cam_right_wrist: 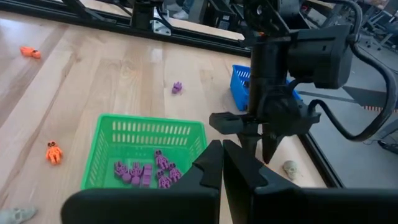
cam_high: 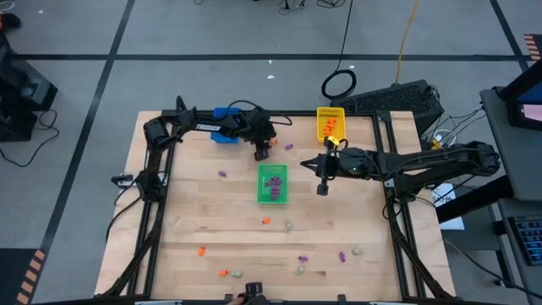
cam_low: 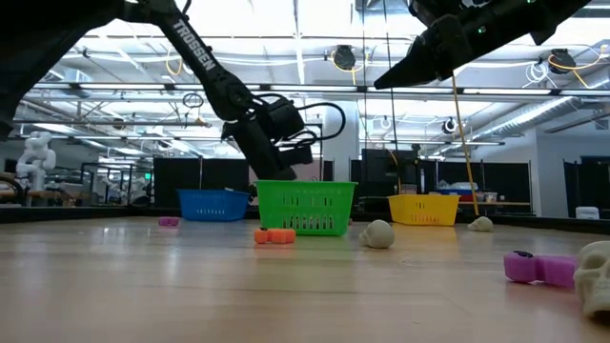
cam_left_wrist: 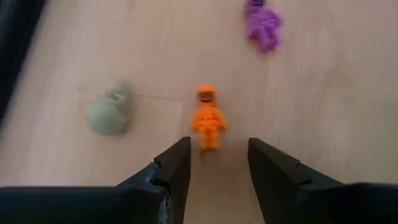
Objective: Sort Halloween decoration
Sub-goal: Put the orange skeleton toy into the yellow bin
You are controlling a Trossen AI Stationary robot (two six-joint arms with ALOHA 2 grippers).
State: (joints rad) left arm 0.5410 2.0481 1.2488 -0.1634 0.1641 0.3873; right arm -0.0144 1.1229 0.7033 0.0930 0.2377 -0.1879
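Left gripper (cam_left_wrist: 214,163): jaws part open, above the table.
Orange figure (cam_left_wrist: 207,118): lying just ahead of the gap, untouched.
Right gripper (cam_right_wrist: 222,163): jaws closed, empty, beside green tray (cam_right_wrist: 106,153).

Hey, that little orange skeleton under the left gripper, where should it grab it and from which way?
Across the torso, from straight above. The orange skeleton lies flat on the table, lengthwise between the open left gripper fingers, so they would probably close on its narrow sides. The grey skull lies apart.
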